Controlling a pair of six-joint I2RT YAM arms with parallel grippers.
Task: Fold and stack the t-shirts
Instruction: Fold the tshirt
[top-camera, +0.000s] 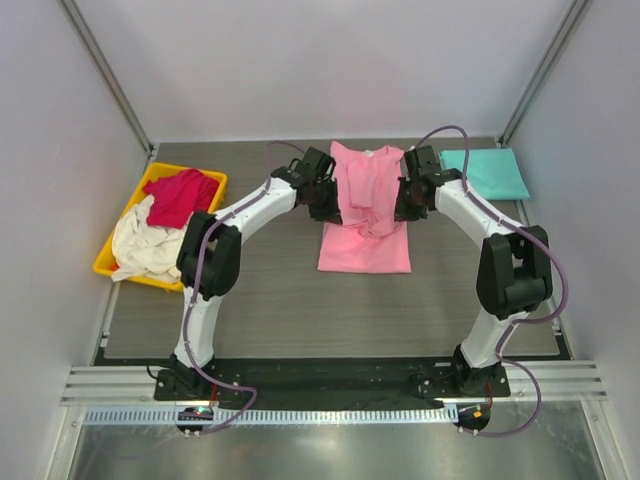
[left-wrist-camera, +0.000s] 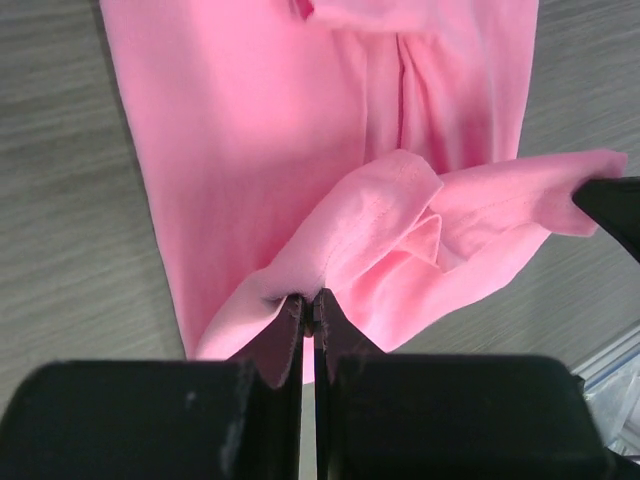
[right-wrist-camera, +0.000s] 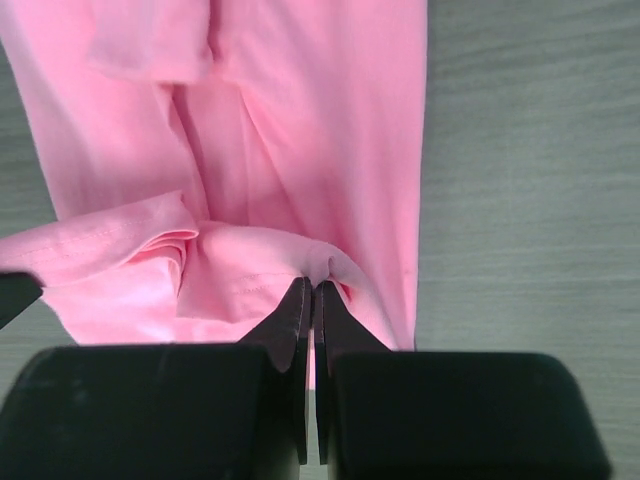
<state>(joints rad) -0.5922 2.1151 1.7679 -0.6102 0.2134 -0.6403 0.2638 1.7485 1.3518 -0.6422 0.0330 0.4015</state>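
The light pink t-shirt (top-camera: 364, 240) lies mid-table, folded narrow, its middle lifted and sagging between both grippers. My left gripper (top-camera: 322, 205) is shut on its left edge; the pinch shows in the left wrist view (left-wrist-camera: 308, 298) on the pink cloth (left-wrist-camera: 250, 150). My right gripper (top-camera: 403, 207) is shut on its right edge; the pinch shows in the right wrist view (right-wrist-camera: 312, 288) on the pink cloth (right-wrist-camera: 300, 120). A folded teal t-shirt (top-camera: 486, 172) lies at the back right. The crimson red t-shirt (top-camera: 182, 195) and cream white t-shirt (top-camera: 143, 247) lie crumpled in the bin.
A yellow plastic bin (top-camera: 116, 235) stands at the left edge of the grey table (top-camera: 300, 310). White walls close in the back and sides. The arm bases sit at the near edge.
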